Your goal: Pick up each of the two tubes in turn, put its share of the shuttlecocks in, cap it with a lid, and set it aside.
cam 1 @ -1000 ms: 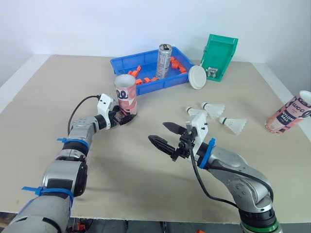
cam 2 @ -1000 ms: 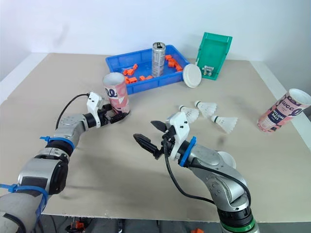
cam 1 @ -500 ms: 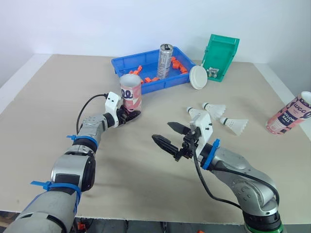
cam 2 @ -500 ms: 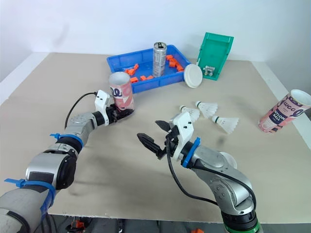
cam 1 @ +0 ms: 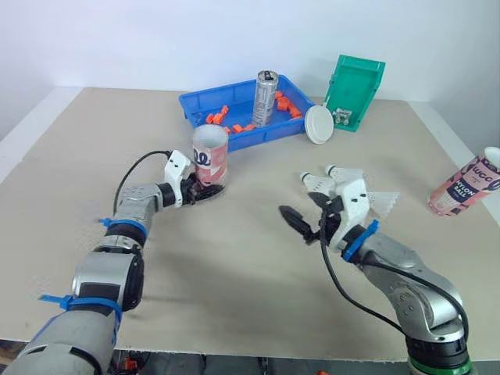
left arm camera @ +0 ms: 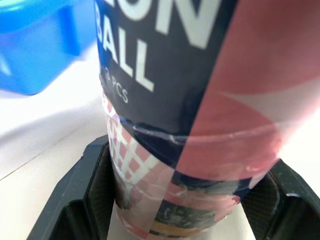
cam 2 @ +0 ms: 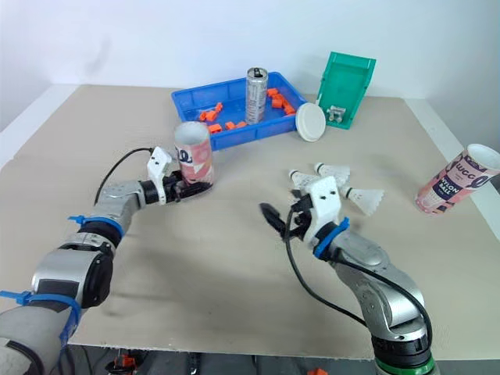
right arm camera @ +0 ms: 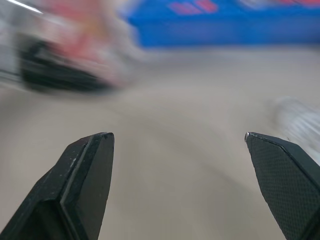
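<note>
A pink and navy shuttlecock tube stands upright with its mouth up, just in front of the blue tray. My left gripper is shut on its base; in the left wrist view the tube sits between both fingers. My right gripper hangs open and empty over the table, just left of three white shuttlecocks lying together. In the right wrist view its fingers stand wide apart. A second tube stands at the far right edge. A white lid rests against the right end of the blue tray.
A blue tray with orange pieces and a silver can stands at the back. A tilted green bin is to its right. Bare table lies between the two arms and along the front edge.
My right gripper has swung to the right and back, ending beside the shuttlecocks, still open. The left gripper and its tube have shifted slightly to the right.
</note>
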